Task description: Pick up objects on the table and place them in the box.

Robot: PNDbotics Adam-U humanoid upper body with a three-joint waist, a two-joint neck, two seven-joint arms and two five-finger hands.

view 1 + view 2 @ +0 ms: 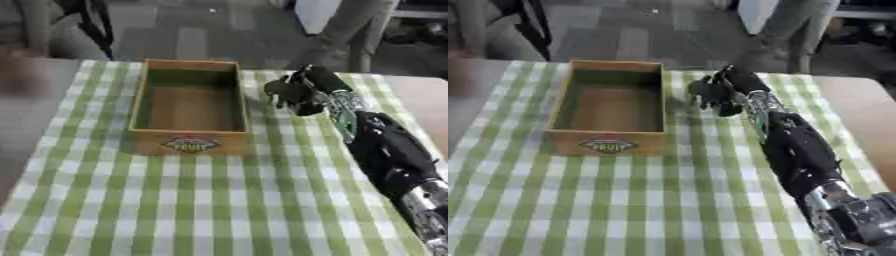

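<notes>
A wooden box [188, 139] with a fruit label on its front wall stands on the green-and-white checked cloth, left of centre. Its inside looks bare. My right arm reaches in from the lower right, and my right hand [290, 93] hovers just beyond the box's right wall, near its far corner. The hand is a dark mass seen from behind, and whether it holds anything is hidden. No loose object shows on the cloth. My left hand is out of view.
The checked cloth [175, 200] covers the table from the box to the near edge. Bare tabletop [424, 100] shows at the far right. A chair and a person's legs stand on the floor beyond the far edge.
</notes>
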